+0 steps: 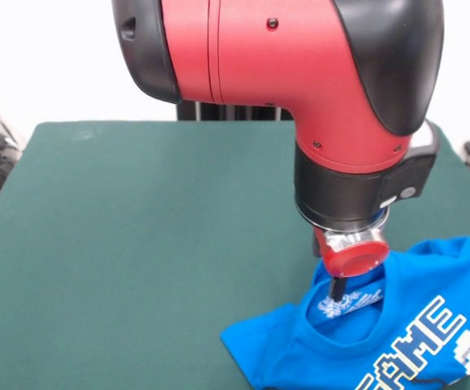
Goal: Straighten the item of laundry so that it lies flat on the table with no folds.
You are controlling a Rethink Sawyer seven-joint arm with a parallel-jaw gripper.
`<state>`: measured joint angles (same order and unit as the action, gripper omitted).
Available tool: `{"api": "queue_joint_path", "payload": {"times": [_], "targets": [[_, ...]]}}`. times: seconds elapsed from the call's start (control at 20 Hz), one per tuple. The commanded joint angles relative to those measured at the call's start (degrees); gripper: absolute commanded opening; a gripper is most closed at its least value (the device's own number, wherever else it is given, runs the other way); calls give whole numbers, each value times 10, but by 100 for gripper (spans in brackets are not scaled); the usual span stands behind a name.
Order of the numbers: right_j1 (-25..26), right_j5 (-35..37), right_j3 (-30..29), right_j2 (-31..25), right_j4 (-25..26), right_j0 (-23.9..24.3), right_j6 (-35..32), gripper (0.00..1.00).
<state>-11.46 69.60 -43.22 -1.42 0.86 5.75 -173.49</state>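
Blue T-shirt (397, 337) sits at the bottom right corner of the green surface (137, 244), partly cut off by the bottom and right frame edges. Not flat: bunched and rumpled, with a raised fold at the upper right and one sleeve or corner spread out to the lower left. The neck opening faces up and left, toward the middle of the surface. White block lettering runs diagonally, rising from bottom centre toward the upper right, so the long axis of the visible shirt runs roughly lower left to upper right. A bit of white pixel print shows at the right edge, and another print patch shows just inside the collar.

Red and black arm comes down from the top, wrist pointing straight down over the shirt's upper left part. End effector (338, 286) is a thin dark tip below the red round flange, seen over the neck opening; cannot tell whether it touches the fabric there. Open or closed: cannot tell, since the flange hides most of it. Most of the shirt lies right of and below the tip.
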Motion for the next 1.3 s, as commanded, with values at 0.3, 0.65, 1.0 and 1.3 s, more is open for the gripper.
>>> {"api": "queue_joint_path", "payload": {"times": [0.3,0.65,1.0,1.3], "targets": [[-27,-12,-121,-23,29,-9,107,100],[-50,-101,-202,-23,57,2,106,100],[-58,-161,-240,-35,81,15,107,100],[-52,-197,-236,-49,88,16,94,100]]}}
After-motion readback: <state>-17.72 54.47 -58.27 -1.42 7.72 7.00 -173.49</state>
